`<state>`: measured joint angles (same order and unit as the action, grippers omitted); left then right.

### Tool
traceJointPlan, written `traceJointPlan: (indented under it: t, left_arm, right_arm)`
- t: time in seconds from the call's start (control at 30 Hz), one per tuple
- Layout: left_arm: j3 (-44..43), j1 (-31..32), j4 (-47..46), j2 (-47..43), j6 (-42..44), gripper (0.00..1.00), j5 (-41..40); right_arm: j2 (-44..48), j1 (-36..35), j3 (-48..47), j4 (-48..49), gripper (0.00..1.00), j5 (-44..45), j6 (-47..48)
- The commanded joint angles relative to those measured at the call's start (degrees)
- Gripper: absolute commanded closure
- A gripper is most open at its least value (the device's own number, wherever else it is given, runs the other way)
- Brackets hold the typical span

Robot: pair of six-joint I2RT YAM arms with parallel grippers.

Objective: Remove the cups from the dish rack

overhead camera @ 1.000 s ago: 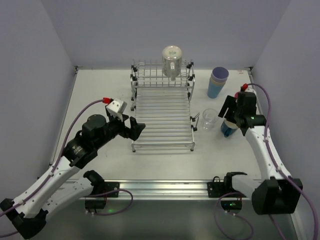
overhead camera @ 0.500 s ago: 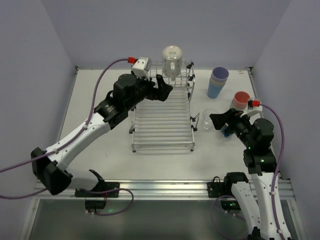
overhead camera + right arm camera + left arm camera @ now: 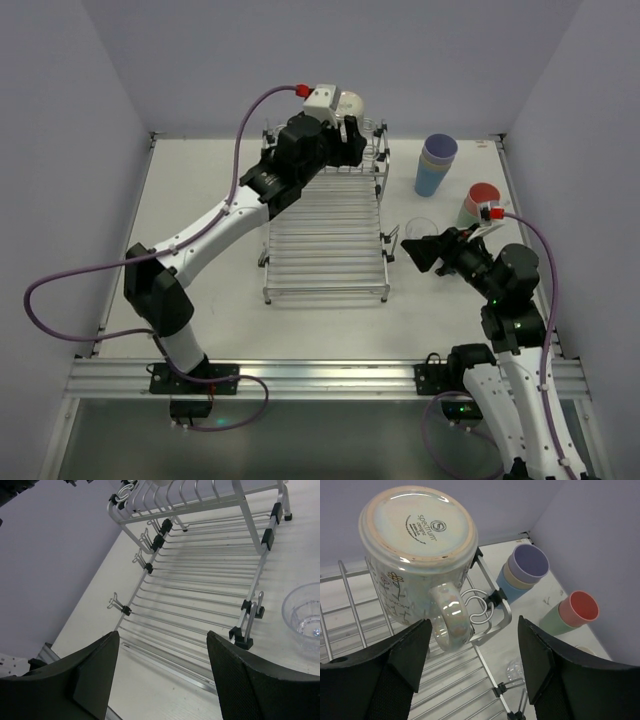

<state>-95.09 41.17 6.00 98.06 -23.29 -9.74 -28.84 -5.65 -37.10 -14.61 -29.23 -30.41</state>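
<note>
An upside-down iridescent ceramic mug (image 3: 415, 555) stands on the raised tier of the dish rack (image 3: 325, 240), and its handle (image 3: 451, 617) points toward my left wrist camera. My left gripper (image 3: 474, 632) is open around that handle without touching it, and sits just in front of the mug (image 3: 347, 100) at the rack's far end (image 3: 348, 145). My right gripper (image 3: 418, 250) is open and empty beside the rack's right rail, near a clear cup (image 3: 421, 228). In the right wrist view the gripper (image 3: 162, 647) faces the rack's slats (image 3: 200, 585), with the clear cup (image 3: 302, 612) at the right.
A stack of lavender, tan and light-blue cups (image 3: 437, 165) stands right of the rack. A pink cup nested in a green one (image 3: 480, 205) stands nearer the right wall. Both also show in the left wrist view: the stack (image 3: 522, 572) and the pink-in-green pair (image 3: 572, 612).
My left arm swung from the rack's near left side to its far end, up to the mug. My right arm drew back from the right-hand cups and turned toward the rack.
</note>
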Motion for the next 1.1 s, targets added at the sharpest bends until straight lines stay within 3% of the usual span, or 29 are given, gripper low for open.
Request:
traceJointPlan:
  t: [0.0,0.2,0.43,0.63,0.73,0.87,1.07]
  left_arm:
    - [-5.44,-0.03,-0.82,2.12,3.42,0.27,-3.88]
    - [-10.64,-0.03,2.79,7.05,5.36,0.44,-7.14]
    - [-10.03,-0.03,2.97,8.29,5.27,0.51,-7.84]
    - [-4.76,-0.12,-4.32,6.79,6.32,0.56,-5.38]
    - [-4.76,-0.39,-4.94,7.32,6.68,0.67,-5.55]
    - [-3.80,-0.48,-4.95,6.98,7.91,1.00,-8.36]
    - [7.44,-0.91,-14.17,-1.27,11.50,1.00,-11.79]
  right_arm:
    - [0.10,-0.41,-0.07,2.75,0.27,-1.88,-1.05]
    - [0.54,-0.41,-0.34,2.31,0.27,-1.97,-0.96]
    - [0.63,-0.42,-0.25,1.78,0.27,-1.88,-0.61]
    - [0.80,-0.50,0.10,2.04,0.27,-2.14,-0.70]
    - [1.07,-0.50,0.10,1.60,0.27,-2.06,-0.61]
    - [1.51,-0.50,-0.16,1.34,0.27,-2.23,-0.70]
    - [0.11,-0.50,0.10,3.53,0.27,-3.55,-1.66]
